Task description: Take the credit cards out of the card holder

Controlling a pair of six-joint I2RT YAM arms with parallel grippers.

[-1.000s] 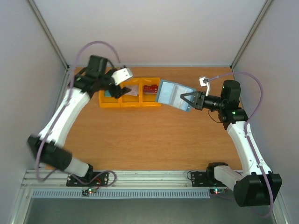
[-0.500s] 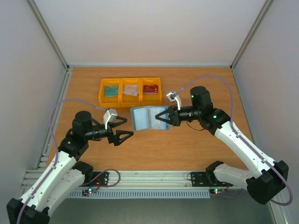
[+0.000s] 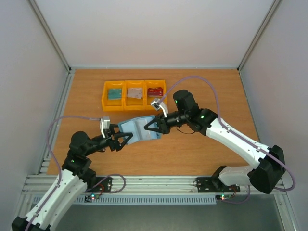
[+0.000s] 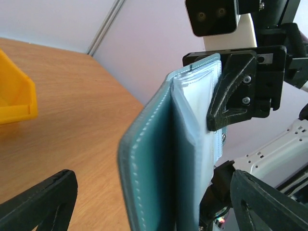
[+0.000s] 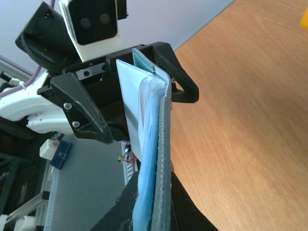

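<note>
The teal-blue card holder (image 3: 136,130) hangs open above the table's middle. My right gripper (image 3: 149,127) is shut on its right end. My left gripper (image 3: 123,137) is open, its fingers on either side of the holder's left end without closing on it. In the left wrist view the holder (image 4: 159,159) stands edge-on between my wide-open fingers (image 4: 43,199). In the right wrist view my gripper (image 5: 154,197) pinches the holder (image 5: 161,144). Its pale sleeves hide any card inside. A teal card (image 3: 114,94), a whitish card (image 3: 135,93) and a red card (image 3: 154,91) lie in the bins.
A row of three yellow bins (image 3: 134,102) stands at the back left of the wooden table. One bin's corner (image 4: 17,98) shows at the left of the left wrist view. Grey walls close in the sides and back.
My right gripper has carried the holder leftward and nearer. My left arm has come back from the bins, and its open fingers now straddle the holder's left end.
</note>
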